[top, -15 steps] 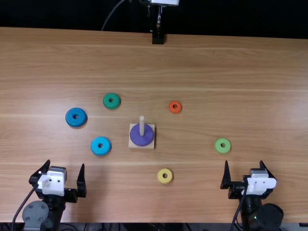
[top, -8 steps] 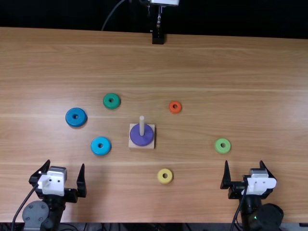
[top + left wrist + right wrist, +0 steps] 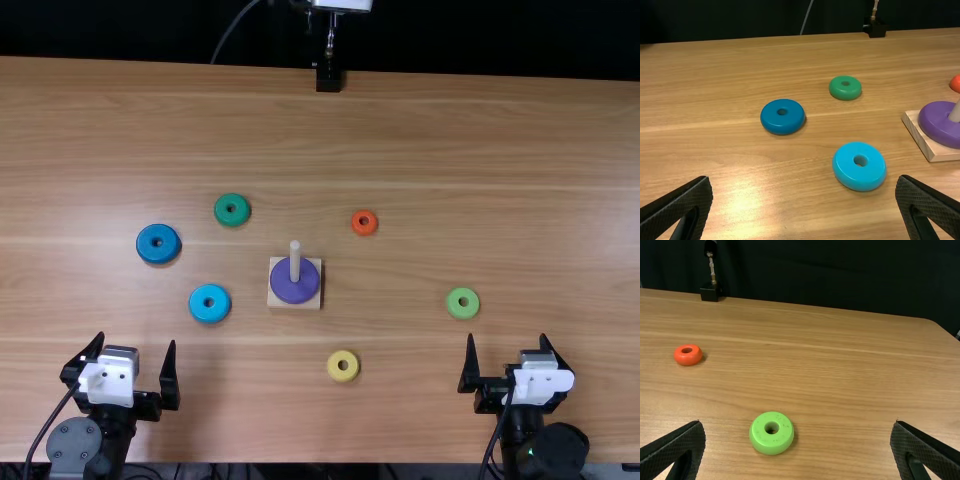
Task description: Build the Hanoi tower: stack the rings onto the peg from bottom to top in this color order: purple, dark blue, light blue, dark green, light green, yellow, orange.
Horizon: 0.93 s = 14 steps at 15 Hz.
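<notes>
Around the wooden peg (image 3: 295,262) sits a smooth purple ring (image 3: 294,288).

My right gripper (image 3: 507,337) stands open, its flat black fingers (image 3: 925,446) well apart. Nearest: a light green, round, thick ring (image 3: 771,445), glossy, lying flat, hole up. Farther off, a smaller orange-red, glossy round ring (image 3: 687,360), also flat. Both rest on the light brown wooden table (image 3: 840,370). Black block (image 3: 709,293) with metal rod at the far edge; dark backdrop (image 3: 840,275) beyond.
</notes>
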### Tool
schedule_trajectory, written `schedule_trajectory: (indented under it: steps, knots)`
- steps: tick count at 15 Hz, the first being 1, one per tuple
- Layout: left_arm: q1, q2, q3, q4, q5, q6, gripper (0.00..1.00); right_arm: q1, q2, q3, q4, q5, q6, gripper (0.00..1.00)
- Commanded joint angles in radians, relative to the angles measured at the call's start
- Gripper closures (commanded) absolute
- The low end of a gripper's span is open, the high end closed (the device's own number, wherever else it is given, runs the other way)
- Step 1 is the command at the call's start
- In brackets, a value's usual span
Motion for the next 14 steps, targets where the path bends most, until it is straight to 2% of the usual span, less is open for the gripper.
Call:
schedule_trajectory:
  steps: [1, 7, 9, 13, 14]
  knots:
    - [-0.007, -0.012, -0.109, -0.075, 0.012, 0.012, 0.00, -0.011, -0.013, -0.069, -0.055, 0.009, 0.007, 0.00]
    - [-0.007, -0.012, -0.109, -0.076, 0.012, 0.012, 0.00, -0.011, -0.013, -0.069, -0.055, 0.009, 0.007, 0.00]
    - [0.004, -0.012, -0.109, -0.076, 0.019, 0.012, 0.00, -0.011, -0.013, -0.069, -0.055, 0.009, 0.007, 0.00]
    - [-0.001, -0.012, -0.109, -0.052, 0.017, 0.012, 0.00, -0.011, -0.013, -0.069, -0.055, 0.009, 0.007, 0.00]
    - [-0.001, -0.012, -0.109, -0.041, 0.010, 0.012, 0.00, -0.011, -0.013, -0.069, -0.055, 0.009, 0.007, 0.00]
